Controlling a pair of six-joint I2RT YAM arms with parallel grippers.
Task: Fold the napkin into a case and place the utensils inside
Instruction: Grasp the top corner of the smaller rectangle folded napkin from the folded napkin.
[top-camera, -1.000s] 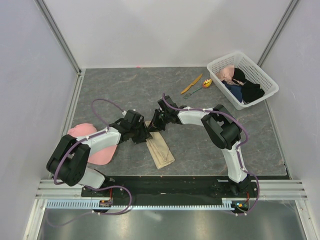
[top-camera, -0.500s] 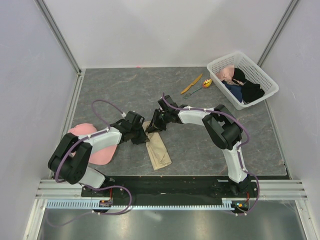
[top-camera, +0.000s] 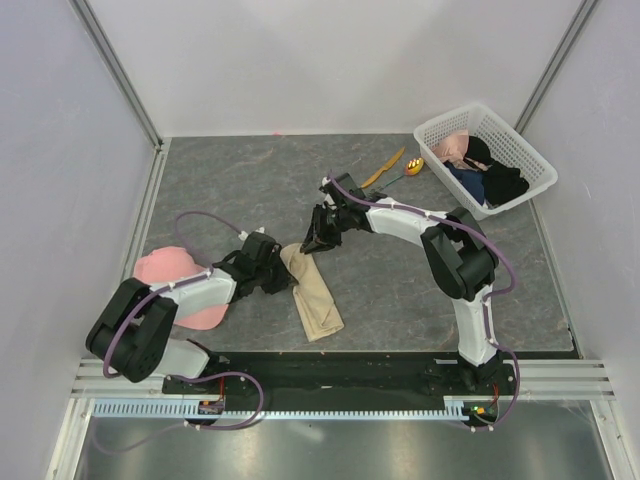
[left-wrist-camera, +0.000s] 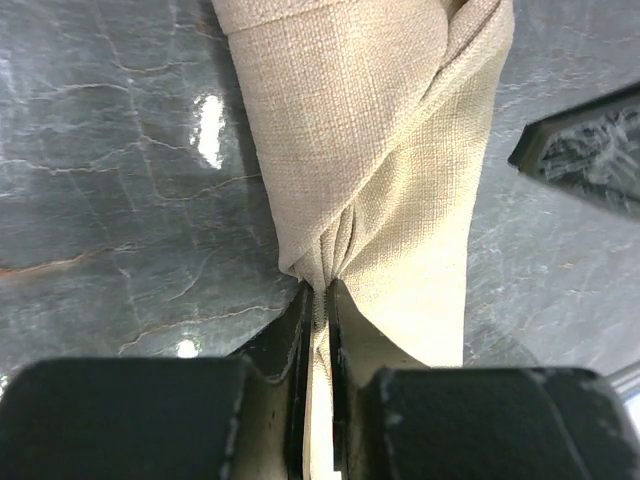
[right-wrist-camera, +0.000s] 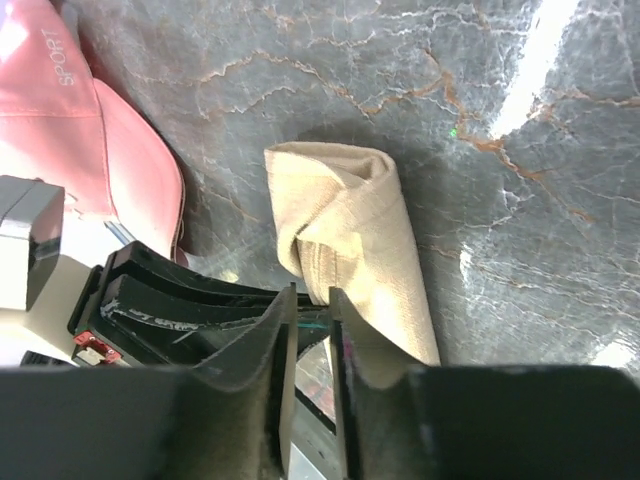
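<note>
The napkin (left-wrist-camera: 370, 180) is cut off at the top edge, its pinched fold hidden between the fingers (left-wrist-camera: 285, 345). Beside the napkin, the pink cap (top-camera: 160, 268) is partly covered by the left arm (top-camera: 195, 290).

Plain beige napkin (top-camera: 312, 296), pink cap (top-camera: 160, 268), orange knife (top-camera: 383, 168), spoon (top-camera: 411, 167) seemingly yellow-bowled, grey marbled table (top-camera: 250, 180)

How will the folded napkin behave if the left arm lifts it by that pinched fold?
Probably floppy: the napkin bunches into soft creases where the jaws of the left gripper pinch it. Likely light, being thin woven cloth. The loose wrap may unfold, since nothing else holds it.
</note>
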